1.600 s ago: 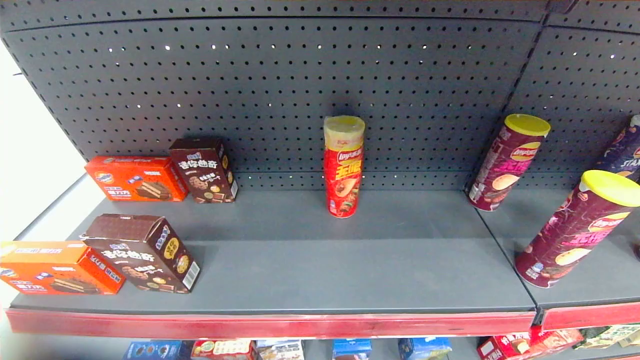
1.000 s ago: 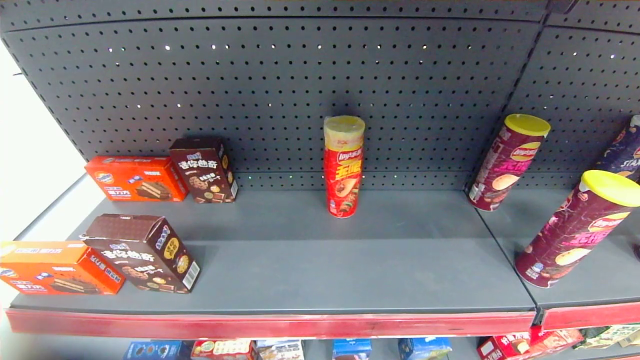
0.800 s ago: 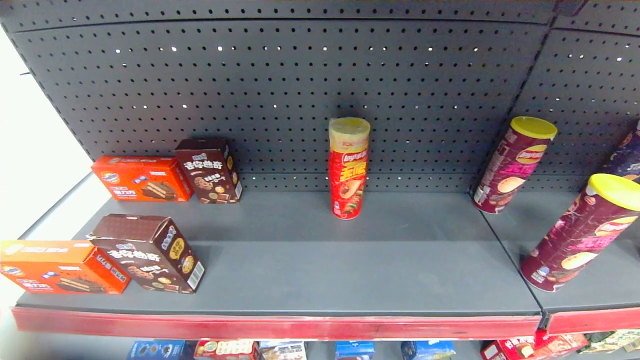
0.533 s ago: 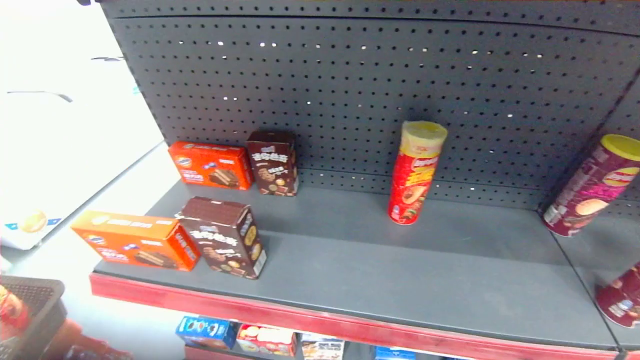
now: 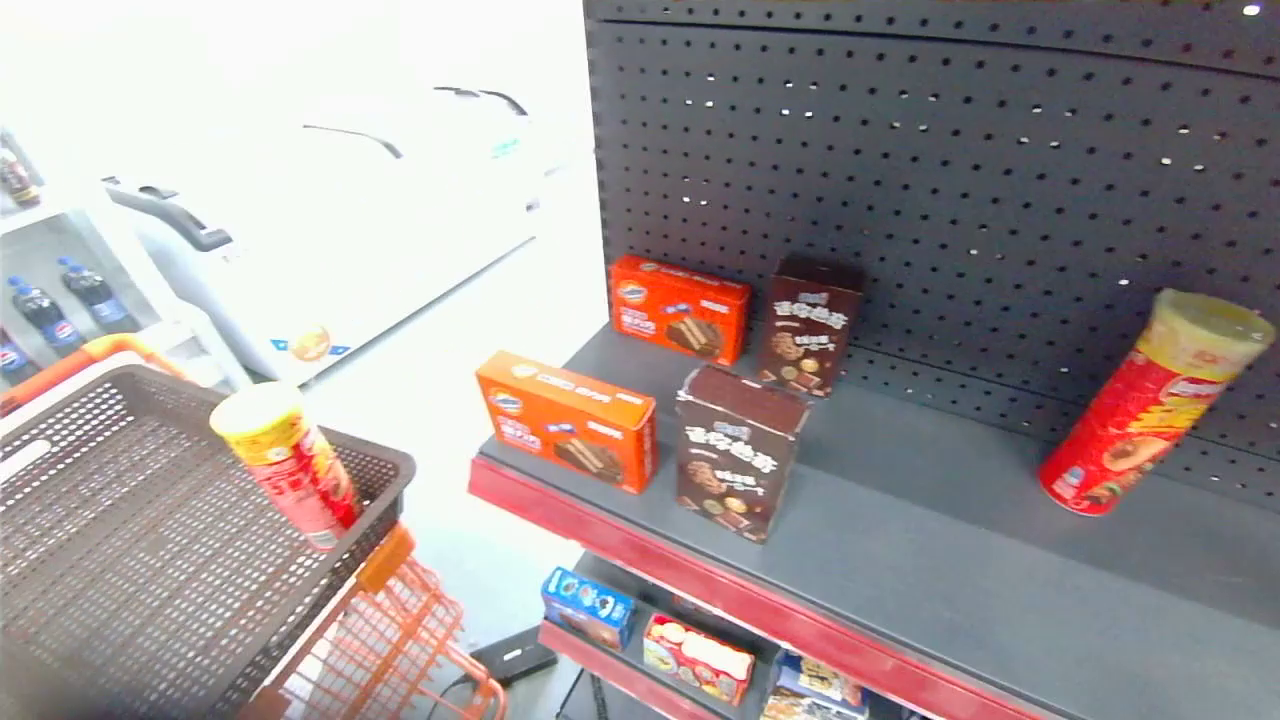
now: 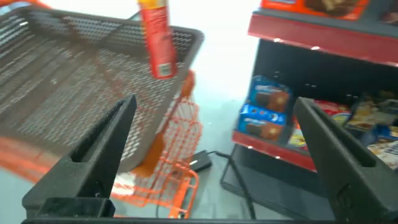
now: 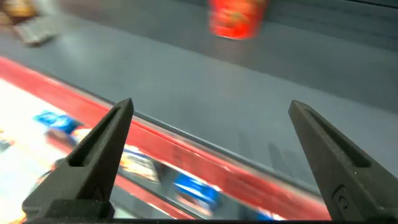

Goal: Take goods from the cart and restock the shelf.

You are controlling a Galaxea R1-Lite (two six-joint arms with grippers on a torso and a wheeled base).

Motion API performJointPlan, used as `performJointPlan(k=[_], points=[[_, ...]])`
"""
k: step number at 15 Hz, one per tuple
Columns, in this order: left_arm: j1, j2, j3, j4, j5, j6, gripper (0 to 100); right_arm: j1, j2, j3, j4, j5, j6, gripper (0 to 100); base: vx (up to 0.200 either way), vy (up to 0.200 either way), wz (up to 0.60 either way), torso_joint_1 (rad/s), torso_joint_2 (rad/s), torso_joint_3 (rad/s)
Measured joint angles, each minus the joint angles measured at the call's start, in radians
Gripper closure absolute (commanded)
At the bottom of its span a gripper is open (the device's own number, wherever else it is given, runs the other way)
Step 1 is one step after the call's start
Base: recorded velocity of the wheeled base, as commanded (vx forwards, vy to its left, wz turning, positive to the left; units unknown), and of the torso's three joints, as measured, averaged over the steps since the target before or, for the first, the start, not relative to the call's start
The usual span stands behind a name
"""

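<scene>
A red chip can with a yellow lid stands in the dark mesh cart basket at the left of the head view. A matching red can stands on the grey shelf at the right, by the pegboard. My left gripper is open and holds nothing; past it lie the basket and the can in it. My right gripper is open and holds nothing, in front of the shelf's red edge, with the shelf can beyond.
Two orange boxes and two brown boxes stand at the shelf's left end. Small packs fill the lower shelf. The cart's orange frame stands beside the shelf, with a white freezer behind.
The head camera has swung left: the shelf now sits at the right of the picture, the cart basket with its can has come into view, and the purple cans have left it.
</scene>
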Motion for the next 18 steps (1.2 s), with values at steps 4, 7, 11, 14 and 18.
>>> performJointPlan(k=[4,7,11,14,18], points=[[0.0,0.0,0.0,0.0,-0.003,0.006,0,0.0,0.0,0.0,0.0,0.0,0.0,0,0.0,0.0,0.0,0.0,0.0,0.0],[0.0,0.0,0.0,0.001,-0.004,0.006,0,0.0,0.0,0.0,0.0,0.0,0.001,0,0.0,0.0,0.0,0.0,0.0,0.0],[0.001,0.005,-0.046,0.011,0.003,0.03,0,0.0,0.0,0.0,0.0,0.0,0.0,0,0.0,0.0,0.0,0.0,0.0,0.0],[0.003,0.135,-0.17,0.054,0.056,0.043,0,0.0,0.0,0.0,0.0,0.0,0.001,0,0.0,0.0,0.0,0.0,0.0,0.0],[0.042,0.519,-0.329,0.004,0.128,0.035,0,0.0,0.0,0.0,0.0,0.0,0.001,0,0.0,0.0,0.0,0.0,0.0,0.0]])
